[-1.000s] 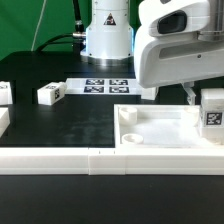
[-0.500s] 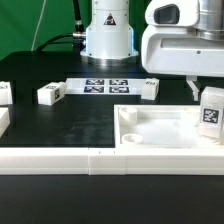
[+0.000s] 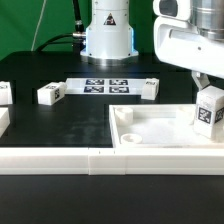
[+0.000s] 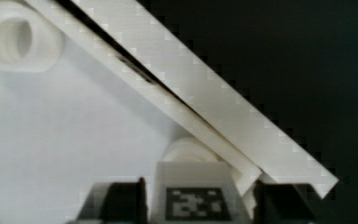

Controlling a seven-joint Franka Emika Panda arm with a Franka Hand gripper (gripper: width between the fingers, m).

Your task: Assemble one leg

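Observation:
My gripper [image 3: 207,92] is shut on the leg [image 3: 208,112], a small white block with a black-and-white tag on its face. It holds the leg slightly tilted at the right end of the white tray-like top [image 3: 160,135], close to the top's raised right wall. In the wrist view the leg [image 4: 201,190] sits between the two dark fingers [image 4: 123,203], with its tag facing the camera. The top's wall [image 4: 194,85] runs diagonally past the leg, and a round corner hole [image 4: 19,45] shows further off.
Other white leg blocks lie on the black table: one [image 3: 50,94] and another [image 3: 5,93] at the left, and one [image 3: 150,89] by the marker board [image 3: 105,86]. A long white rail [image 3: 60,160] runs along the front. The robot base [image 3: 107,35] stands behind.
The gripper body has moved toward the exterior view's right. The leg stays at the top's right end and is now slightly tilted.

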